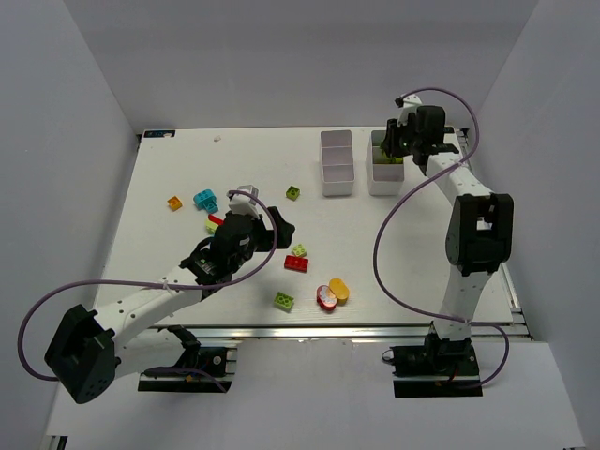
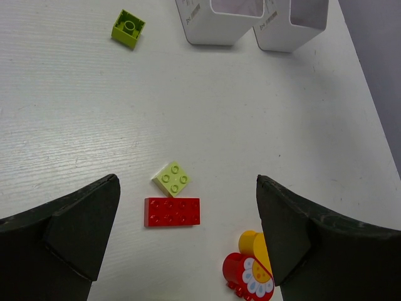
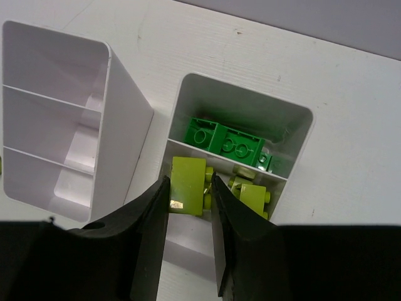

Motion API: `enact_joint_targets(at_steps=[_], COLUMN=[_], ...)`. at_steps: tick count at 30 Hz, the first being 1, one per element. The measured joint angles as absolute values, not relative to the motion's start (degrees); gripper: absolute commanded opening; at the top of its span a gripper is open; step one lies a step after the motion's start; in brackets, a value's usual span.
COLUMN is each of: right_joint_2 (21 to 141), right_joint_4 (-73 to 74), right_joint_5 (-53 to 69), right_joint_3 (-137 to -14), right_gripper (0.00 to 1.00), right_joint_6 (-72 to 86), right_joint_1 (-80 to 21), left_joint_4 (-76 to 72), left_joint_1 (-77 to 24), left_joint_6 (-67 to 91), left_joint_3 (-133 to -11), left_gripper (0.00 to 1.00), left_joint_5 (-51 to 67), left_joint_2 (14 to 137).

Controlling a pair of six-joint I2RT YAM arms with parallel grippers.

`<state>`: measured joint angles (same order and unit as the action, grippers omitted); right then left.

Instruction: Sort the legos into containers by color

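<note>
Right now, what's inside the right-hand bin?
Dark green bricks sit in the far compartment, lime bricks in the middle. The right gripper, clamping a lime brick, hides the near one.

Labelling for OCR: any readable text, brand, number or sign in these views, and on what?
No readable text in any view.
Left white plastic divided bin and right white plastic divided bin, near walls: tiny dark marks, too blurred to read.
Red rounded plastic brick: white flower print, no letters.
</note>
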<state>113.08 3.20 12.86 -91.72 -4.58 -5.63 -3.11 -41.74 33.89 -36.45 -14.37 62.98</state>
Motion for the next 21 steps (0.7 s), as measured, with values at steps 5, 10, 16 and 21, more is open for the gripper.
enact_joint_targets(at_steps=[5, 10, 16, 21], right_joint_2=[114.3, 114.7, 113.1, 102.8], right_joint_4=[3.0, 3.0, 5.2, 7.2], right_joint_5=[12.8, 12.9, 16.8, 31.7], right_joint_3=[-91.7, -91.8, -91.8, -86.4], right_gripper=[0.59, 0.76, 0.90, 0.70], right_joint_6=[-5.0, -5.2, -7.2, -14.2], right_joint_1=[-5.6, -5.6, -4.6, -0.6], left_joint_4=[-3.0, -2.9, 0.3, 5.1], left_joint_1=[-41.7, -41.7, -41.3, -37.9], left_joint_6=[34.0, 33.6, 30.6, 26.5], left_joint_3=[-36.4, -36.8, -44.2, -56.9], left_gripper=[0.98, 0.98, 0.93, 0.46], left_joint_5=[-14.3, -14.2, -13.3, -9.0], left_joint_2=[63.0, 64.6, 72.1, 84.0])
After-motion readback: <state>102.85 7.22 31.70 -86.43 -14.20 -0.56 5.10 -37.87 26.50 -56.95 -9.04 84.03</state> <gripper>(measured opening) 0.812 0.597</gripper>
